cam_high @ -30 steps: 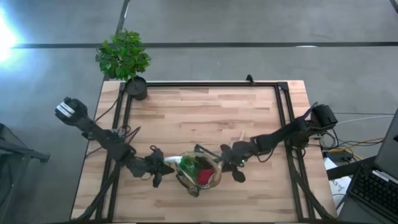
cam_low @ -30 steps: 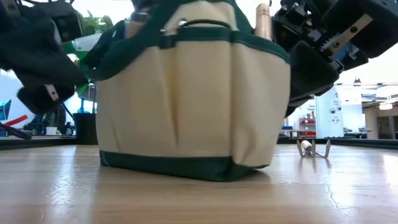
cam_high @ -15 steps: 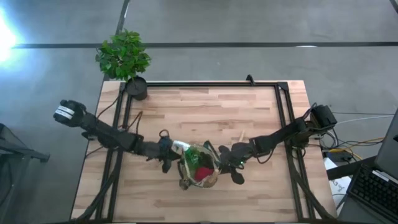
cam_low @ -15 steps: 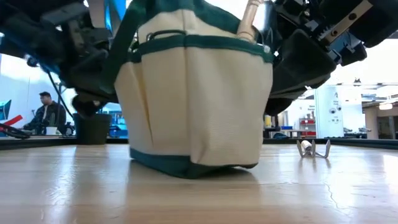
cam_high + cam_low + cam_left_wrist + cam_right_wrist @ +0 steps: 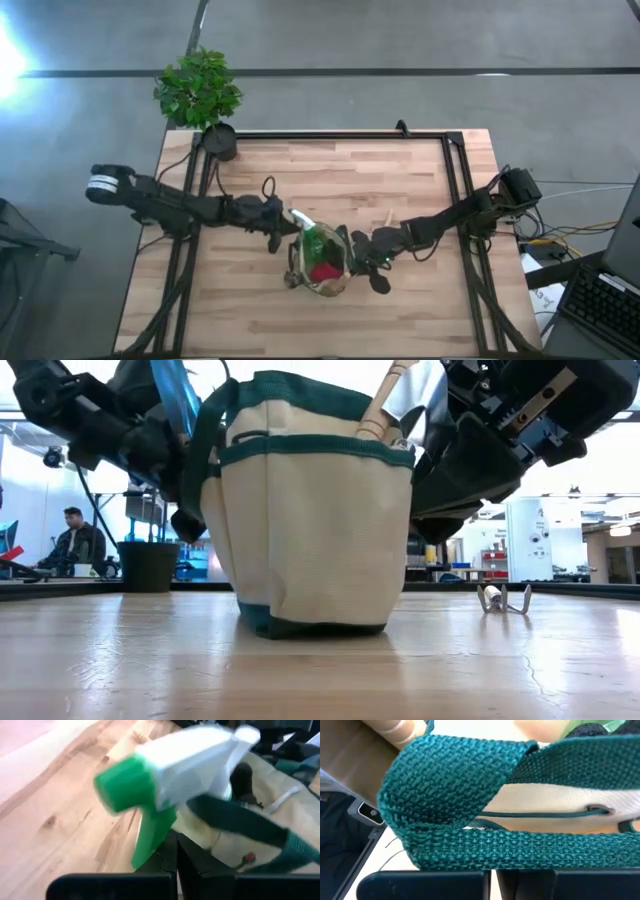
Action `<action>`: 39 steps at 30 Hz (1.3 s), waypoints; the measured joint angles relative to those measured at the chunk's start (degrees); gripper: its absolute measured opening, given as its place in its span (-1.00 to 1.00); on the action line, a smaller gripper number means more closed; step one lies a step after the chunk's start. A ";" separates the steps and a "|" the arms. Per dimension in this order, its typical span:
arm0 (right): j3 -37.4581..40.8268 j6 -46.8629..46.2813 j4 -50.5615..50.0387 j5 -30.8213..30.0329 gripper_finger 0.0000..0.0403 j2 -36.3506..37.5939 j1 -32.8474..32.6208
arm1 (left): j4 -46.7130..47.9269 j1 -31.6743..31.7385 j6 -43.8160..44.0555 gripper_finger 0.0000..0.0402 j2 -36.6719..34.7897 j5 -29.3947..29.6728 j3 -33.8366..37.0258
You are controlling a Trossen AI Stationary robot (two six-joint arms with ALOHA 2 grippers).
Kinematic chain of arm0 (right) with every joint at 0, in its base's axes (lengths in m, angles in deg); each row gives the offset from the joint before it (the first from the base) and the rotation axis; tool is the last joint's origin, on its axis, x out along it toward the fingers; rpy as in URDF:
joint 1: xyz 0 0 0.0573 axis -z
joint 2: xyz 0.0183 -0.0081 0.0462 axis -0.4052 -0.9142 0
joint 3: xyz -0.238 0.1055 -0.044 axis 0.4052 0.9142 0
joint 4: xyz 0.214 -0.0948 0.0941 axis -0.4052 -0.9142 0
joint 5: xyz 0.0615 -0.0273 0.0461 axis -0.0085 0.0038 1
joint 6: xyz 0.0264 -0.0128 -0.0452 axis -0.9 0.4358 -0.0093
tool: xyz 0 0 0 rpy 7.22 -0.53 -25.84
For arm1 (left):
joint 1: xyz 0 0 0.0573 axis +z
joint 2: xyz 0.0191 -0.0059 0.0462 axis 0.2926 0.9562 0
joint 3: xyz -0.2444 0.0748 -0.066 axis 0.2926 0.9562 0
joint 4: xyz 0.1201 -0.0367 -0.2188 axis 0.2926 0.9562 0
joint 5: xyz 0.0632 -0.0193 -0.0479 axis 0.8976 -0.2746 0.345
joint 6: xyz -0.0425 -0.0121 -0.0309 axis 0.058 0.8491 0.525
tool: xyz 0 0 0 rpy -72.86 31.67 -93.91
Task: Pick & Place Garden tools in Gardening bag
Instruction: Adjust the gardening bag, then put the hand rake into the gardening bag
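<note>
A: Where is the gardening bag sitting?

B: Upright on the worktop, between the two arms. The right tool is clenching the bag's green handle strap at its right rim.

A: And the left tool?

B: It is grasping the green strap, next to the green-and-white spray head, at the bag's upper left edge.

A: Anything else lying out?

B: A hand rake is resting on the worktop to the bag's right, apart from both tools. A wooden handle is sticking out of the bag.

Two dark jointed arms, white-banded left base, trailing cables.
</note>
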 joint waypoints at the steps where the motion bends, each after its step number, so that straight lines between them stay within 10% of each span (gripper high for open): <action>1: 0.00 -0.02 0.16 -0.02 -0.96 0.00 0.09 | -0.26 0.59 -0.28 -0.99 0.00 -0.82 0.00; 22: 0.22 0.46 -11.63 -1.04 -0.96 6.83 0.77 | 9.04 4.93 -4.87 -0.98 -14.13 -7.29 0.00; 39: 0.44 -3.46 -52.96 -10.11 -0.96 27.15 5.84 | 13.03 4.82 -17.20 -0.98 -41.59 -2.87 0.48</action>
